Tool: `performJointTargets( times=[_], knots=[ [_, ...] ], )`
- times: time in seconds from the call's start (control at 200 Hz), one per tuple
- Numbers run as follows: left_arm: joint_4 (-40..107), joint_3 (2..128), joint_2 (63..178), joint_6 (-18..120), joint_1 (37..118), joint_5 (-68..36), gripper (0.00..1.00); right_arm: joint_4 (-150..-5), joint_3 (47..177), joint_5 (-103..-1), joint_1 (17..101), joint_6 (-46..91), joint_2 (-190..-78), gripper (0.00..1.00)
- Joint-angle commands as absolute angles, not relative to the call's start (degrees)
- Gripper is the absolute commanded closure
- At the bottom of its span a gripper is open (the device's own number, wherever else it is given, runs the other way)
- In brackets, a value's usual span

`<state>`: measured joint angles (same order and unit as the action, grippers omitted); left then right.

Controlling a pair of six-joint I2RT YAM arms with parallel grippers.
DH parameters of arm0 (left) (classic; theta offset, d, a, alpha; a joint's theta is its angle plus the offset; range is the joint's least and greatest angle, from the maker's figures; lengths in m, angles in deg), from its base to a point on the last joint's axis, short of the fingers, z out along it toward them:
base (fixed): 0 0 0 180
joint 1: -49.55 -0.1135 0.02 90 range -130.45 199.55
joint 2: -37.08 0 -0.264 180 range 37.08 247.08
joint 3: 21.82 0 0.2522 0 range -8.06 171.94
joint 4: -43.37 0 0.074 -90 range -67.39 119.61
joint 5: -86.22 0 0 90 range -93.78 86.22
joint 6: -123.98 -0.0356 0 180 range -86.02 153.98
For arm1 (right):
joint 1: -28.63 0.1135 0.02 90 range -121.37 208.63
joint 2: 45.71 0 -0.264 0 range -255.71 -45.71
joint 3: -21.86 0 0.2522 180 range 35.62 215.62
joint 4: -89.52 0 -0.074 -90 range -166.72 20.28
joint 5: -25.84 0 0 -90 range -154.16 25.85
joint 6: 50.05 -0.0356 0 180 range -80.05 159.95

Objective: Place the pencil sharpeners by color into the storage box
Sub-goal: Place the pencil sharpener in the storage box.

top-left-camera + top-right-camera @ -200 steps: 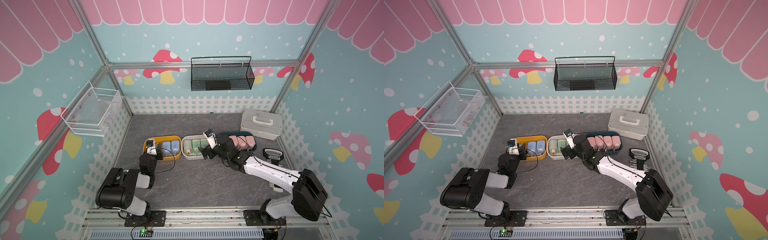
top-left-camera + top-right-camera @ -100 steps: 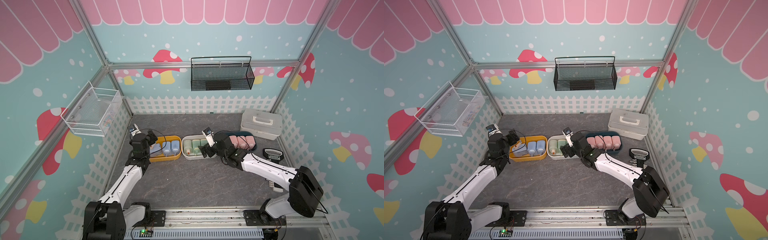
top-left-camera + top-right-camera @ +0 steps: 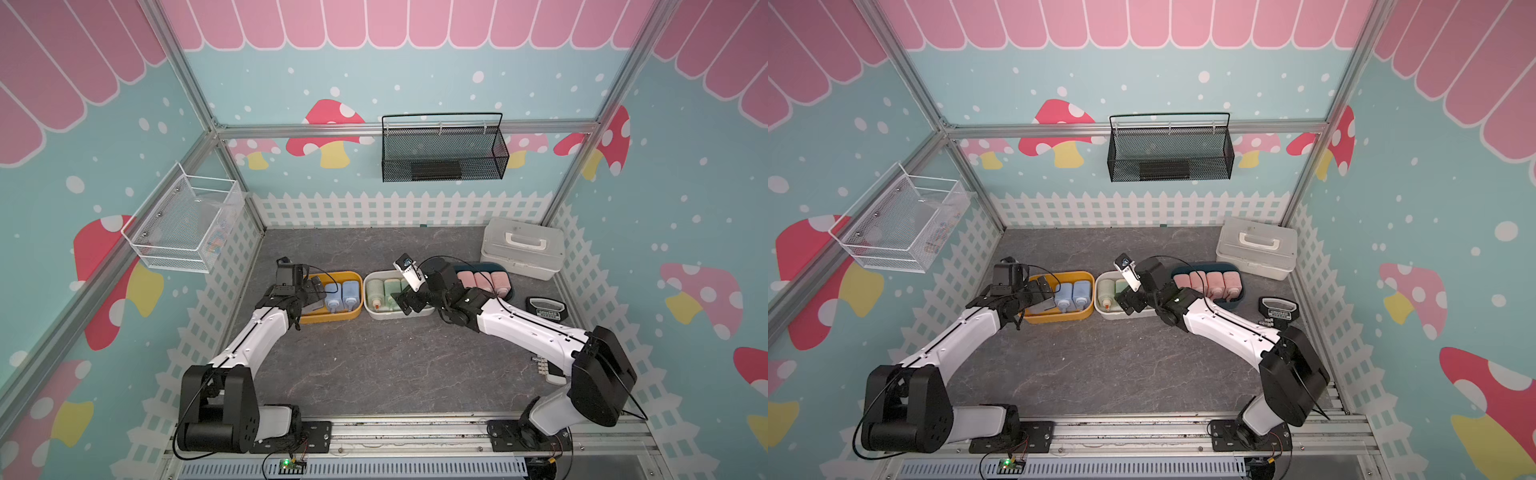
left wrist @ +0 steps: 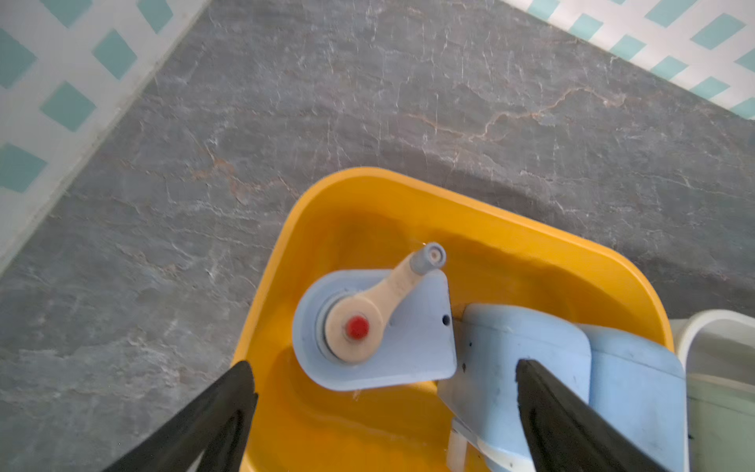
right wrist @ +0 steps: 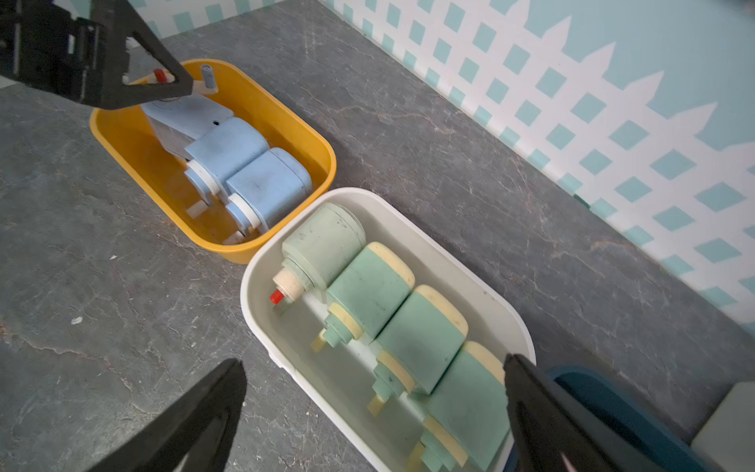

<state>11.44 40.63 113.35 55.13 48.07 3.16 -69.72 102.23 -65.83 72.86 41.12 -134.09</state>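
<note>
Pencil sharpeners (image 5: pixel 369 286) all binned by colour in 3 tubs set in a row mid-table: 3 blue sharpeners (image 5: pixel 245 163) in yellow tub (image 5: pixel 282 110), 4 green sharpeners in white tub (image 5: pixel 470 282), pink sharpeners (image 3: pixel 1214 282) in dark teal tub (image 3: pixel 1235 304).

- Pink count: a top view shows 4; in the other eye the right wrist covers 1. Right wrist view catches only the teal tub's edge.
- Third blue sharpener (image 4: pixel 380 331): clear in both wrist views, mostly hidden under left gripper (image 3: pixel 318 296) in both top views.
- Left gripper: jaws spread wide over the yellow tub's outer end, straddling that sharpener, no contact seen.
- Right gripper (image 5: pixel 372 359): jaws spread wide, empty, above the white tub's near side.
- Around: grey lidded case (image 3: pixel 521 249) behind teal tub; black wire basket (image 3: pixel 442 149) on back wall; white mesh basket (image 3: pixel 183 224) on left wall; black oval device (image 3: pixel 546 309) beside right arm.
- Orientation: lying sharpeners side by side, long axes parallel, stubs toward the robot. Third blue stands on end, tilted, touching its neighbour, crank (image 4: pixel 392 294) facing up.
</note>
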Motion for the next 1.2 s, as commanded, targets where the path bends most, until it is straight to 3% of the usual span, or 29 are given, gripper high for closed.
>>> performJointTargets(
  times=[0.0,0.145,0.37,0.56,0.685,0.77,0.971,1.121,1.196],
  knots=[
    [10.33,43.21,109.60,61.51,43.87,3.33,0.01,-65.83,105.86,-56.28,72.74,51.44,-135.52,0.01],
    [9.79,40.50,108.28,72.90,43.76,5.83,0.01,-64.75,111.82,-46.14,72.66,65.46,-140.01,0.01],
    [3.52,46.64,115.37,70.46,38.99,13.27,0.01,-58.61,134.68,-34.42,72.66,77.49,-158.43,0.02],
    [2.98,53.04,125.05,70.47,31.27,-2.25,0.01,-60.12,150.16,-20.81,73.43,83.51,-172.53,0.04],
    [2.18,53.66,127.86,68.43,31.53,-3.89,0.04,-53.86,169.53,-22.51,75.01,82.86,-185.56,0.05],
    [2.35,52.40,126.57,63.36,32.98,-4.64,0.06,-53.83,175.61,-23.12,75.22,79.64,-189.93,0.05],
    [15.06,44.77,115.43,45.45,35.57,-6.23,0.04,-52.42,166.78,-27.85,75.25,76.12,-184.13,0.07],
    [15.72,41.82,111.12,24.76,35.60,-25.12,0.06,-55.24,149.54,-33.88,75.19,77.56,-173.16,0.06],
    [17.35,37.85,109.41,17.15,35.39,-27.04,0.07,-57.51,141.52,-35.46,74.87,77.41,-168.02,0.06]
  ],
)
